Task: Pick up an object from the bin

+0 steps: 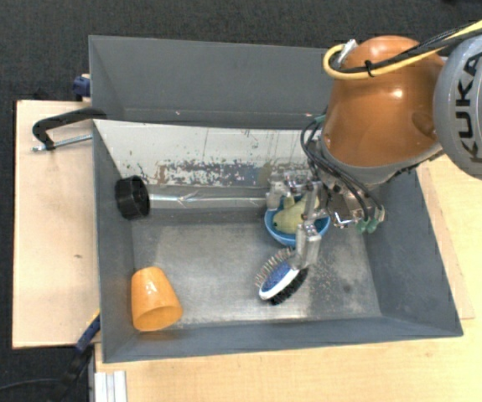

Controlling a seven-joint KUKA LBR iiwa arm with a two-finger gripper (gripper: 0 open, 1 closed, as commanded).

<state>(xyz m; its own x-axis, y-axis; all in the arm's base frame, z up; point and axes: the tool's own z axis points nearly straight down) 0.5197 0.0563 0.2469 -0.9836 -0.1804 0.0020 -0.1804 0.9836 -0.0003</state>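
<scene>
Gripper (306, 251) hung low in the right half of the grey metal bin (224, 78), under the arm's orange wrist cover (379, 107), when I checked my feed. Its tip sat right at the upper end of a blue-and-white handled brush with dark bristles (280, 280), which lay tilted on the floor near the front wall, right of centre. Whether the pincer was spread, pressed together or pinching the brush I could not tell from my view. Just behind the tip I saw a small blue bowl (278, 231) with a pale yellowish lump (291, 218) in it. Well apart, at the left, a black round cap (131, 197) lay by the back wall and an orange plastic cup (152, 299) lay on its side in the front corner.
</scene>
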